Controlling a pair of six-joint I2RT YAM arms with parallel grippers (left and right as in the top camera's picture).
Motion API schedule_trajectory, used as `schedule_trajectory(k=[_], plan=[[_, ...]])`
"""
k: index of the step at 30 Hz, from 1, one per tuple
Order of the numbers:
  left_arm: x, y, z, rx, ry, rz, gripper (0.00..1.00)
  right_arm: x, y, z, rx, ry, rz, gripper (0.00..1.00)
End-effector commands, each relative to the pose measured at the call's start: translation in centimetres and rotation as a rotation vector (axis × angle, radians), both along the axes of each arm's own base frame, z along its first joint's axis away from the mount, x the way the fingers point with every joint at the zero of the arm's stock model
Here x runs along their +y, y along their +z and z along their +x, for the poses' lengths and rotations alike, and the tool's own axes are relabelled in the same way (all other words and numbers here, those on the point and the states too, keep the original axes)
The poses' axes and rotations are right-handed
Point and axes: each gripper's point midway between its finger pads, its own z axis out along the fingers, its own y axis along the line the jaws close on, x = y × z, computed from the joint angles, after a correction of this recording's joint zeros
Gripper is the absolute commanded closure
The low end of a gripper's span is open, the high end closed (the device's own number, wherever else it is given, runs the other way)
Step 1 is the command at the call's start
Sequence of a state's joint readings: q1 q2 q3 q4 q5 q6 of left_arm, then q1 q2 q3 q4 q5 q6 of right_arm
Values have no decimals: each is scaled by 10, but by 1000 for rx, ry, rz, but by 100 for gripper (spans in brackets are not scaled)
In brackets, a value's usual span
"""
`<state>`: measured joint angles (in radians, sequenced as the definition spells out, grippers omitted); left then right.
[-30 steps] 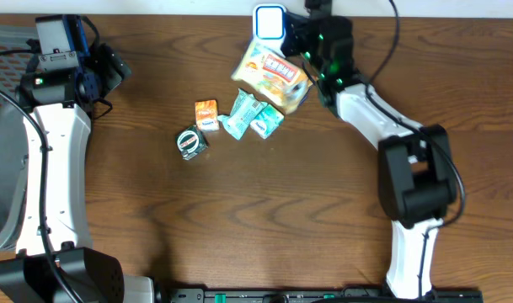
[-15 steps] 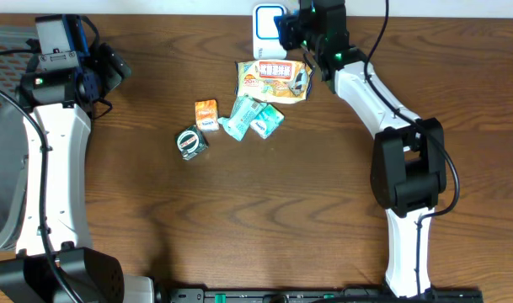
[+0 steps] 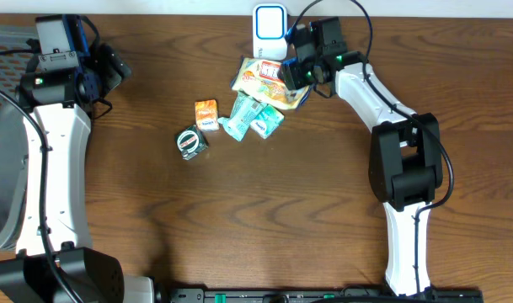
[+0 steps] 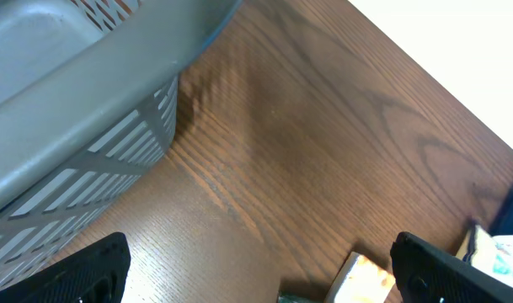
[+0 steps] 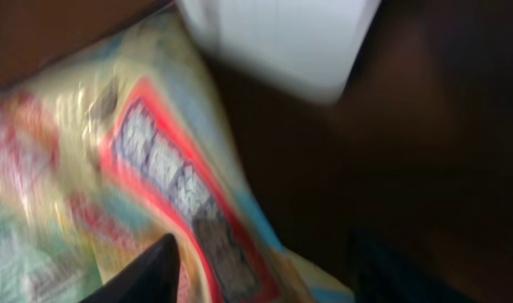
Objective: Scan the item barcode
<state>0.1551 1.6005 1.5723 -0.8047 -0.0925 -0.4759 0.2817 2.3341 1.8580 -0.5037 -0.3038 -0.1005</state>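
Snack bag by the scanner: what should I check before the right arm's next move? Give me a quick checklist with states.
1. Placement: the snack bag lies on the table just in front of the white scanner: ok.
2. Reach: the right gripper is over the bag's right end, jaws apart: ok.
3. Barcode turned toward the scanner: cannot tell; the right wrist view is blurred.
4. Bag free of neighbours: not ok; the teal packets lie against its lower edge.
5. Other arm: the left gripper is open, away from the items, beside the grey basket: ok.
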Motion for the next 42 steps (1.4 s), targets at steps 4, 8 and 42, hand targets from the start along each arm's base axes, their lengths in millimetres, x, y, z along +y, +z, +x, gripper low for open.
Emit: schedule_trajectory(k=[4, 8, 42], plan=[[2, 6, 1, -16, 20, 3, 2, 8, 0, -44, 146, 114, 13, 41], [2, 6, 1, -16, 20, 3, 2, 9, 36, -45, 90, 116, 14, 35], [2, 6, 1, -16, 20, 3, 2, 7, 135, 25, -314, -114, 67, 99]])
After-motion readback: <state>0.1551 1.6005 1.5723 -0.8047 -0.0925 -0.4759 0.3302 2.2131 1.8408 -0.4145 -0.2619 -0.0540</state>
